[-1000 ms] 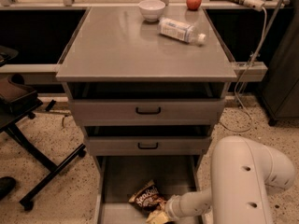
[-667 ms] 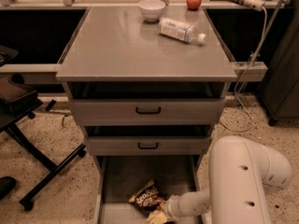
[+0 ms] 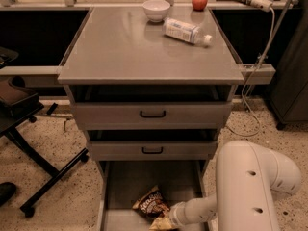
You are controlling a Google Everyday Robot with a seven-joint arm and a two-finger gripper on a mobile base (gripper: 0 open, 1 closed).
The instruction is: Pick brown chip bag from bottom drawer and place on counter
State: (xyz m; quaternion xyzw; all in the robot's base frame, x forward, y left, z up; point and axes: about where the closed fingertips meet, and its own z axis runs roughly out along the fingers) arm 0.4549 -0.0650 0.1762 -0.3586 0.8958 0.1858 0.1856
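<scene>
The brown chip bag (image 3: 151, 204) lies crumpled on the floor of the open bottom drawer (image 3: 122, 186), near its front. Its pale yellow end points toward the front edge of the view. My gripper (image 3: 167, 220) reaches in from the right at the end of the white arm (image 3: 245, 186), low in the drawer and right against the bag's front end. The bottom edge of the view partly cuts it off. The grey counter (image 3: 120, 47) tops the cabinet above.
On the counter stand a white bowl (image 3: 156, 9), a red apple (image 3: 199, 1) and a clear plastic bottle (image 3: 186, 32) lying on its side. The two upper drawers (image 3: 152, 113) are closed. A black chair base (image 3: 43, 177) stands to the left, and cables (image 3: 250, 90) hang to the right.
</scene>
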